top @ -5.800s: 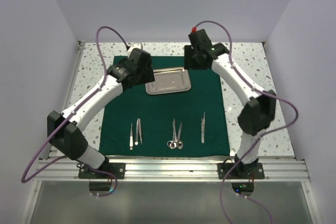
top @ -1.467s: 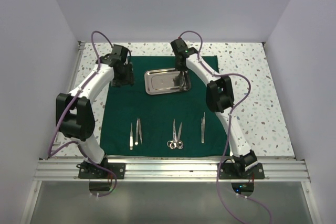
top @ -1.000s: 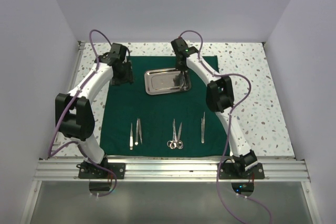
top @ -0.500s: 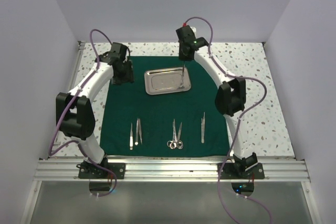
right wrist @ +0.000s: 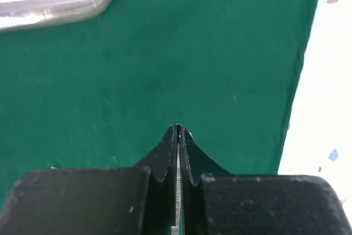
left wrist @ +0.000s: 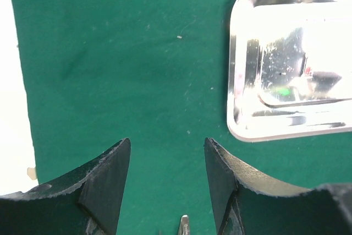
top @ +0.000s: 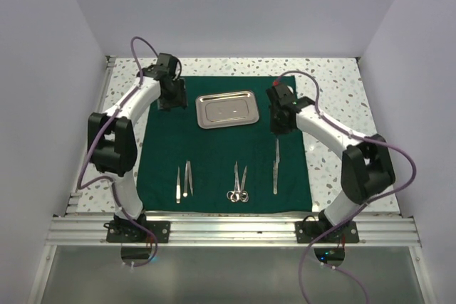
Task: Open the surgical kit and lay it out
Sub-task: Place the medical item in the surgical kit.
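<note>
Leaves the shiny rectangular steel tray [top: 226,109] bare, swinging its last slim steel instrument [right wrist: 178,191], pinched in the right gripper [right wrist: 178,130], over the dark green cloth wrap [top: 214,151], with left gripper [left wrist: 166,144] agape, empty.

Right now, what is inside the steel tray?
Nothing lies inside the steel tray: the top view shows only its bare, shiny bottom with reflections. Nothing covers it from above, so no part of its inside is hidden.

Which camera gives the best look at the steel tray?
The top external view: the whole tray shows, empty, on the green cloth. The left wrist view shows only part of it, cut off at the right edge. The right wrist view catches only one rounded corner.
</note>
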